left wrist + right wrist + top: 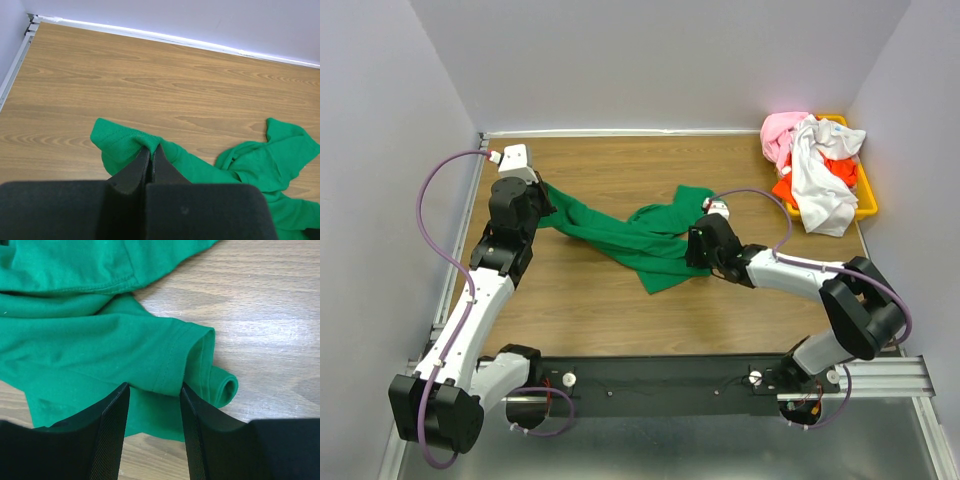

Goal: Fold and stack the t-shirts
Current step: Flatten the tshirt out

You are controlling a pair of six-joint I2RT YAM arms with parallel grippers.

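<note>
A bright green t-shirt (630,240) lies crumpled and stretched across the middle of the wooden table. My left gripper (545,205) is at its left end, shut on a pinched fold of the cloth (120,142), with the jaws (151,147) pressed together. My right gripper (692,245) is low at the shirt's right side. In the right wrist view it (154,386) stands open, its fingers (112,415) straddling a hemmed sleeve edge of the green t-shirt (90,340). Pink (782,130), white (820,175) and orange-red (785,188) t-shirts lie piled at the back right.
A yellow-orange bin (866,195) at the back right corner holds the piled shirts, which spill over its left side. Pale walls close in the table on three sides. Bare wood (590,310) shows between the shirt and the arm bases.
</note>
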